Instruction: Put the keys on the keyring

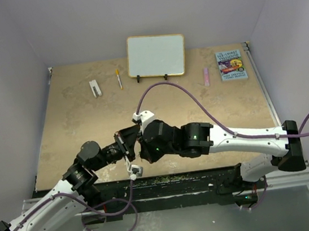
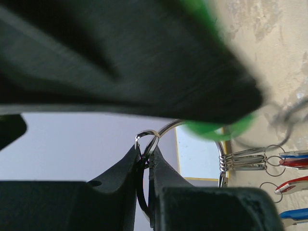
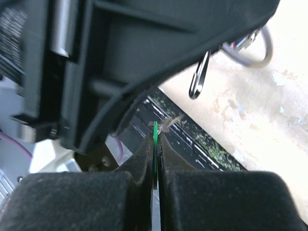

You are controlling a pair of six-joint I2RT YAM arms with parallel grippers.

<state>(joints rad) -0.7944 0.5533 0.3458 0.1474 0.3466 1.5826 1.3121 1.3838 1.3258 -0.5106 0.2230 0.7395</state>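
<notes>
My left gripper (image 2: 147,149) is shut on the thin silver keyring (image 2: 149,137), holding it up off the table. Several keys hang from the ring at the right, with red and blue tags (image 2: 291,161). My right gripper (image 3: 155,139) is shut on the green tag (image 3: 155,144) of a key, seen edge-on; its small metal key (image 3: 171,122) pokes out past the tips. The green tag (image 2: 216,129) shows blurred right against the ring in the left wrist view. In the top view both grippers (image 1: 137,146) meet above the table's near edge, and keys dangle below them (image 1: 134,171).
A white framed board (image 1: 156,55) stands at the back centre. A yellow pen (image 1: 119,78) and a small white item (image 1: 95,88) lie to its left. A pink item (image 1: 207,75) and a book (image 1: 231,64) lie at the back right. The table's black front edge (image 1: 174,176) lies just below the grippers.
</notes>
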